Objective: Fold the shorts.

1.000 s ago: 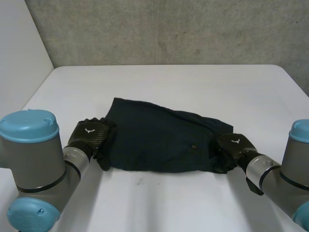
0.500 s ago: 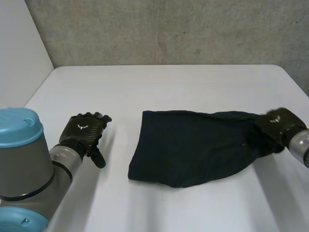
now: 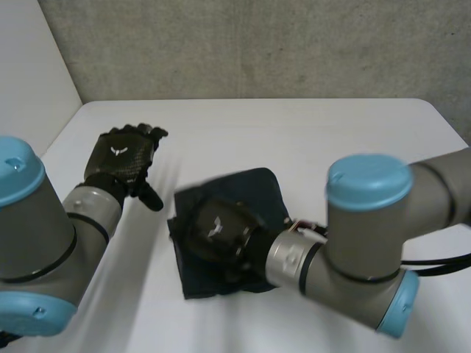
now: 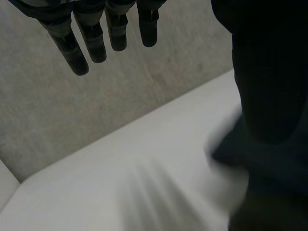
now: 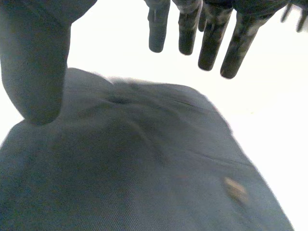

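Observation:
The dark navy shorts (image 3: 254,190) lie in a compact folded bundle at the middle of the white table (image 3: 316,132). My right hand (image 3: 217,235) hovers over the bundle's left part, its arm reaching across from the right. In the right wrist view its fingers (image 5: 211,38) are straight and spread from the thumb, with the shorts (image 5: 144,183) lying flat below the palm and nothing pinched. My left hand (image 3: 121,158) is raised off the table to the left of the shorts. Its fingers (image 4: 91,41) are straight and hold nothing.
A grey concrete wall (image 3: 257,44) runs behind the table's far edge, and a white panel (image 3: 29,88) stands at the far left. My right arm's elbow (image 3: 368,243) looms over the table to the right of the shorts.
My right hand has swept the shorts' right end across to the left, doubling the cloth over, and its fingers have opened. My left hand has lifted.

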